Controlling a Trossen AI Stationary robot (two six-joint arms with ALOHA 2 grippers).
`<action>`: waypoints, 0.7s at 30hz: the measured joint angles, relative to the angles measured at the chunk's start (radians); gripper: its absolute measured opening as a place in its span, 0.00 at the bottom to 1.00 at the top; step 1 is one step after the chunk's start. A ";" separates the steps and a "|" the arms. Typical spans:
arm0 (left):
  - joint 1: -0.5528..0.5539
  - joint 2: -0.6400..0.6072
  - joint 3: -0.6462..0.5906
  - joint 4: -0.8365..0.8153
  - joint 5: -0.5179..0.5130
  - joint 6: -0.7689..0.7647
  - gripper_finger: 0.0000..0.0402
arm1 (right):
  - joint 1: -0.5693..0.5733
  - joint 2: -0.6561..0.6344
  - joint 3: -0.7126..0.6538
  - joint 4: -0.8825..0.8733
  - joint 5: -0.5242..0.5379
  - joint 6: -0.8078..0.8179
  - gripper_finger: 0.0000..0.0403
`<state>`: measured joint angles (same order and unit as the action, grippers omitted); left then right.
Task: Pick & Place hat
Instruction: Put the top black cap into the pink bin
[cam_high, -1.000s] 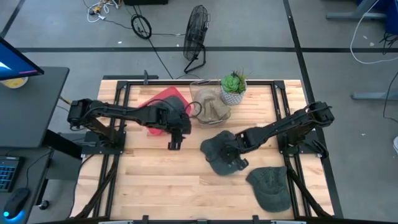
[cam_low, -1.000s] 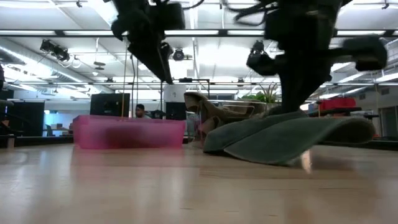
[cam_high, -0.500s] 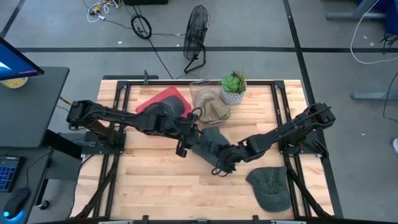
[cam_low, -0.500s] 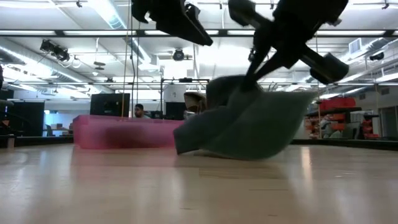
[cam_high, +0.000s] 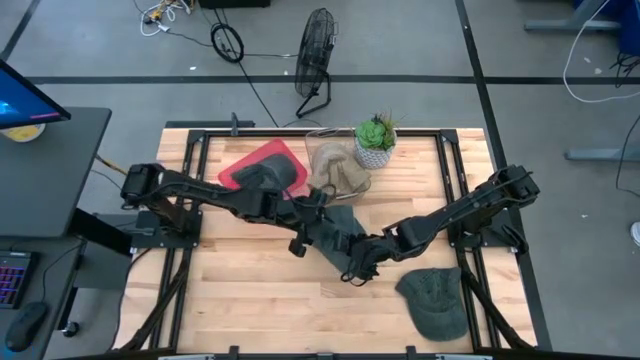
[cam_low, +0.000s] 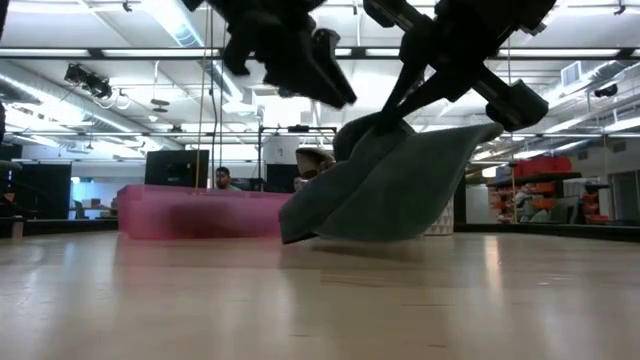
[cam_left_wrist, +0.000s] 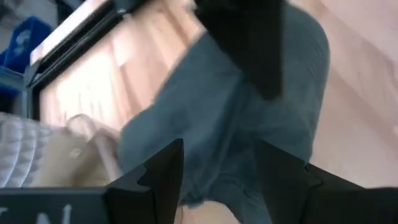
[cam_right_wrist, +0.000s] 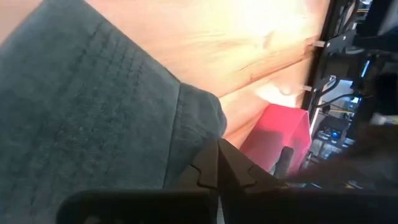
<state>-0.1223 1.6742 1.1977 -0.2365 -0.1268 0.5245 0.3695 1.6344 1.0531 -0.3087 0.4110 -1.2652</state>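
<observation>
A dark grey-green hat (cam_high: 335, 232) hangs tilted at mid-table from my right gripper (cam_high: 358, 263), which is shut on it. In the low view the hat (cam_low: 385, 190) droops below that gripper (cam_low: 398, 112). My left gripper (cam_high: 304, 238) is open at the hat's left side. In the left wrist view its gripper (cam_left_wrist: 221, 171) has a finger on either side of the hat's edge (cam_left_wrist: 211, 186); I cannot tell whether they touch. A red bin (cam_high: 263, 165) stands at the far left. A tan hat (cam_high: 340, 172) and a green hat (cam_high: 435, 298) lie on the table. My right gripper pinches the hat's edge (cam_right_wrist: 186, 124) between its two fingers (cam_right_wrist: 217, 168), coming in from the table's right side and slanting down. The hat hangs tilted below the fingers, its lowest end (cam_low: 297, 232) close to the table top; whether it rests there I cannot tell.
A potted plant (cam_high: 375, 140) stands at the far edge beside the tan hat. Black frame rails (cam_high: 195, 180) run along the table's left and right sides. Bare wood (cam_high: 250, 290) lies in front of the arms. A person (cam_low: 225, 178) shows far off in the room.
My right gripper has lifted the dark hat off the table, where it lay flat, and carried it toward the left, so it now hangs tilted. My left gripper has moved right and toward the near edge, up to the hat's left side.
</observation>
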 joint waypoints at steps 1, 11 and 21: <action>-0.003 0.017 -0.001 0.014 0.000 0.028 0.48 | 0.000 0.000 0.000 0.001 0.000 0.000 0.00; -0.016 0.061 0.000 0.115 -0.053 0.115 0.48 | 0.000 0.000 0.000 -0.021 -0.006 0.001 0.00; 0.011 0.090 0.000 0.126 -0.053 0.124 0.47 | 0.011 0.000 0.000 0.058 -0.008 -0.079 0.00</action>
<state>-0.1109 1.7645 1.1981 -0.1101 -0.1793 0.6485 0.3809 1.6344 1.0531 -0.2503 0.4034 -1.3444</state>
